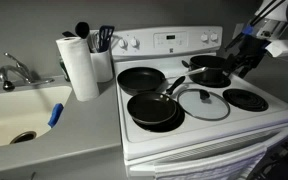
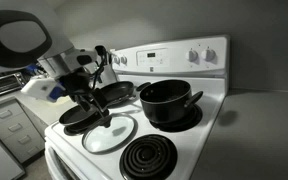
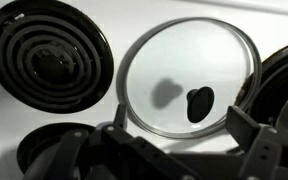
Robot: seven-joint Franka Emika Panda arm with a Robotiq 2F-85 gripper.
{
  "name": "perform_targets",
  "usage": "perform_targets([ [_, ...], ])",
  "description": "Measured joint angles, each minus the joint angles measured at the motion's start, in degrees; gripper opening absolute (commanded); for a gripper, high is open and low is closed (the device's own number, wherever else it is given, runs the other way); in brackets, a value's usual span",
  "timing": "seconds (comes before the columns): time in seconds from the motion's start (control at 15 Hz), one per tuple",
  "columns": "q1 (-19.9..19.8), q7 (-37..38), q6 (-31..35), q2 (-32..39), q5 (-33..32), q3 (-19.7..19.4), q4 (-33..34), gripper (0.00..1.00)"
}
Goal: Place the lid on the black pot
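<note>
A Franka arm's Robotiq gripper (image 3: 180,150) hangs over a white electric stove (image 1: 274,112), its fingers (image 3: 249,135) spread wide with nothing between them, as the wrist view shows. Directly below it the round glass lid (image 3: 189,78) lies flat on the stovetop at the front, between a bare coil burner (image 3: 49,55) and a black frying pan (image 3: 284,70).

The black saucepan (image 1: 209,70) sits uncovered on a rear burner, just behind the lid in both exterior views, with two short handles on opposite sides.

The lid looks rigid, smooth and breakable, and probably has some weight for its thin build. Its metal rim rests flush on the enamel, so a finger has little room to get under the edge, and the clear pane offers nothing to pinch. The small dark knob (image 3: 200,102) at the centre is the likely place to take hold, with the fingers closing on it from either side.

Held only by the knob, the lid could tip or swing, and the glass might slip from a loose grasp. A firm, centred grip and a level, gentle set-down on the saucepan's rim seem to be called for.
</note>
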Motion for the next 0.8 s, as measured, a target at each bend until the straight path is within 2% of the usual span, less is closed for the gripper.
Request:
perform_targets([
  [0.8,0.0,-0.1,2.91,2.82,-0.09,-0.46,0.38,1.0],
])
